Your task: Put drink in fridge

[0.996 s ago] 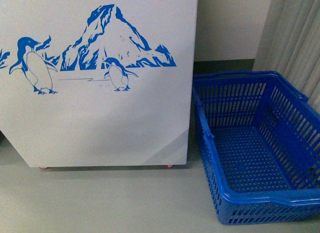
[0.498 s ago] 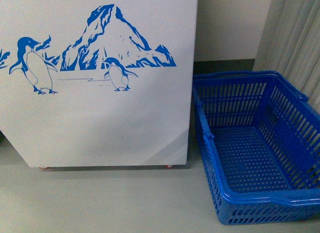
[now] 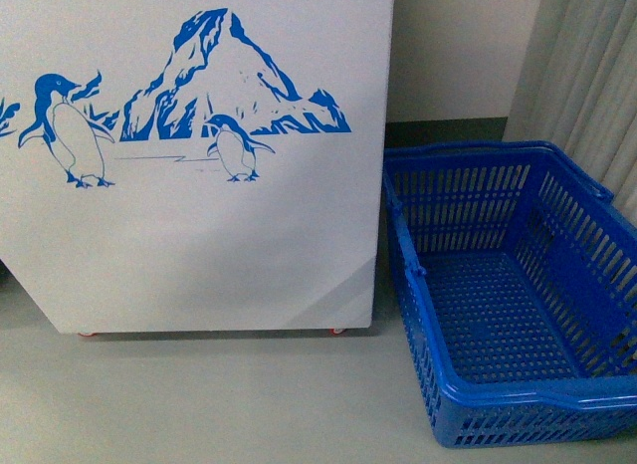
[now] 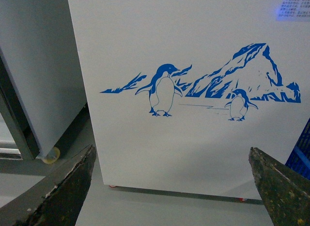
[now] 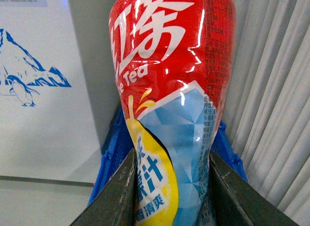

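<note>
The fridge fills the left of the front view: a white box with a blue penguin-and-mountain drawing and small red wheels; its top is out of frame. Neither gripper shows in the front view. In the left wrist view the fridge faces the camera, and my left gripper hangs open in front of its lower wall with nothing between the fingers. My right gripper is shut on the drink, a bottle with a red, blue and yellow label; its cap is out of frame.
An empty blue plastic basket stands on the grey floor right of the fridge, also behind the drink as the basket. A grey-white cabinet with a beige caster sits beside the fridge. Pale curtains hang at the far right.
</note>
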`<state>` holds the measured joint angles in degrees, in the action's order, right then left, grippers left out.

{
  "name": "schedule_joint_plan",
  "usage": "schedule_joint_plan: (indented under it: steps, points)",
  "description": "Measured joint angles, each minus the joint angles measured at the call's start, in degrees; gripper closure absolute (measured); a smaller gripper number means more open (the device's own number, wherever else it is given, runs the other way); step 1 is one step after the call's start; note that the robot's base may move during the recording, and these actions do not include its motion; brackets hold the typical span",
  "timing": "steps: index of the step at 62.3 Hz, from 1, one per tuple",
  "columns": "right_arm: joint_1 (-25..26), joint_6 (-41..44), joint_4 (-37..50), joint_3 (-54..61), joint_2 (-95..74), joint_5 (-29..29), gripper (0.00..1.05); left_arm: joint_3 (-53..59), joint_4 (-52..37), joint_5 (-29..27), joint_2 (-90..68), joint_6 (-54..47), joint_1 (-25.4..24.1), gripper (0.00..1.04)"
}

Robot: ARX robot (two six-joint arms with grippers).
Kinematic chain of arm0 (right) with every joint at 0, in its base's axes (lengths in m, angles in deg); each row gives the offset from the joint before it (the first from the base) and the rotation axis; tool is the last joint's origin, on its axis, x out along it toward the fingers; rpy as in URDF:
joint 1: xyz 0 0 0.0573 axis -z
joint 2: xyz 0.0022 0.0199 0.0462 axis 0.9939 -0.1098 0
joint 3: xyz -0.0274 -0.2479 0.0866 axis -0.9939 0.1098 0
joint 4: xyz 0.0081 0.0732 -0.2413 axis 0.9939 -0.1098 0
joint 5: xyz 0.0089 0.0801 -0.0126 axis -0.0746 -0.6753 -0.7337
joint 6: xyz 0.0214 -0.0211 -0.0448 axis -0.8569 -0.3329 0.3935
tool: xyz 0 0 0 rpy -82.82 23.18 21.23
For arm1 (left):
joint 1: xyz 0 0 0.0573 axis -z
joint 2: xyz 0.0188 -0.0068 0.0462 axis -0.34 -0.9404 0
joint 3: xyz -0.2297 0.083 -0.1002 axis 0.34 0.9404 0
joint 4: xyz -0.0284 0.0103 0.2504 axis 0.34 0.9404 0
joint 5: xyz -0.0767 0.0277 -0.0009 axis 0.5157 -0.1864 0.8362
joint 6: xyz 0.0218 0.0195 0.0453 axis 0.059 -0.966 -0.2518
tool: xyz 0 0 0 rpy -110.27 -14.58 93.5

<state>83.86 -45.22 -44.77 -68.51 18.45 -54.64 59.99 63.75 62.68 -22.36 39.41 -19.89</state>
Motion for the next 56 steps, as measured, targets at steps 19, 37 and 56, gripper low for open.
schedule_joint_plan:
  steps: [19, 37, 56]
  points:
    - [0.0, 0.0, 0.0, 0.0, 0.0, 0.0, 0.7, 0.0, 0.0, 0.0, 0.0, 0.0, 0.0, 0.08]
    - [0.0, 0.0, 0.0, 0.0, 0.0, 0.0, 0.7, 0.0, 0.0, 0.0, 0.0, -0.02, 0.0, 0.08]
    - [0.0, 0.0, 0.0, 0.0, 0.0, 0.0, 0.71, 0.0, 0.0, 0.0, 0.0, -0.02, 0.0, 0.08]
